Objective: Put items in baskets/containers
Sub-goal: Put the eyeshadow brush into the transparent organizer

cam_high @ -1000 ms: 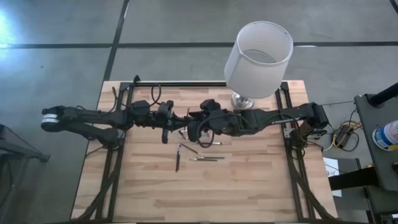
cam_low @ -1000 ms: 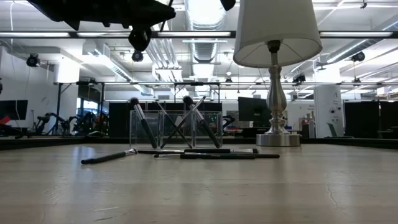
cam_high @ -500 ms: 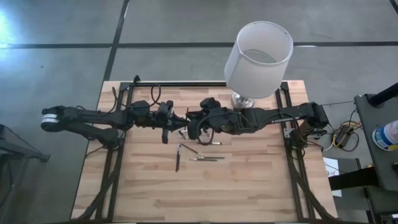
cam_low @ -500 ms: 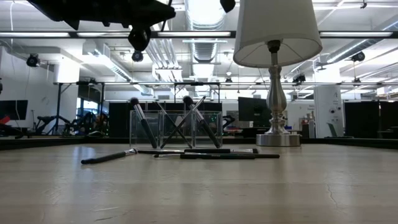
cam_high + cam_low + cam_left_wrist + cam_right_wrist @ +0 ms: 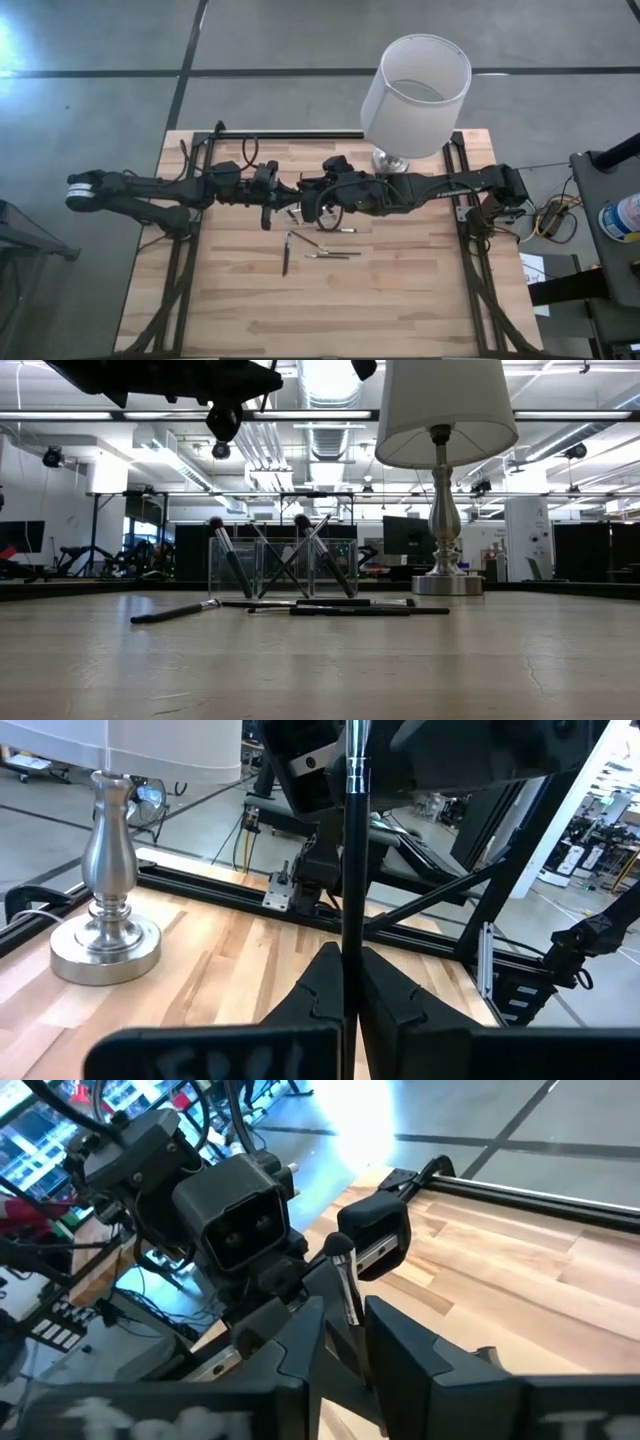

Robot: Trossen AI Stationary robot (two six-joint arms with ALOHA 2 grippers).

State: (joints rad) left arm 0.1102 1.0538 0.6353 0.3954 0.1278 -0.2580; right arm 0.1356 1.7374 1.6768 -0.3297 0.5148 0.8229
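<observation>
Surface: pale wooden table point(image 5: 400, 290), centre frame.
Left gripper point(image 5: 345, 982): pinching thin dark-handled brush point(image 5: 351, 860).
Right gripper point(image 5: 345, 1342): fingers flank same brush's silver ferrule; grip unclear.
Loose brushes point(image 5: 330, 254): lower centre.

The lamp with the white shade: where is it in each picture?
High view: lamp at the table's far edge, right of the middle.
Low view: lamp at the back, right of the middle, with its shade cut off above.
Left wrist view: lamp, showing its silver stem, base and the shade's bottom.
Right wrist view: not in it.
Shared landmark: the wooden table.
</observation>
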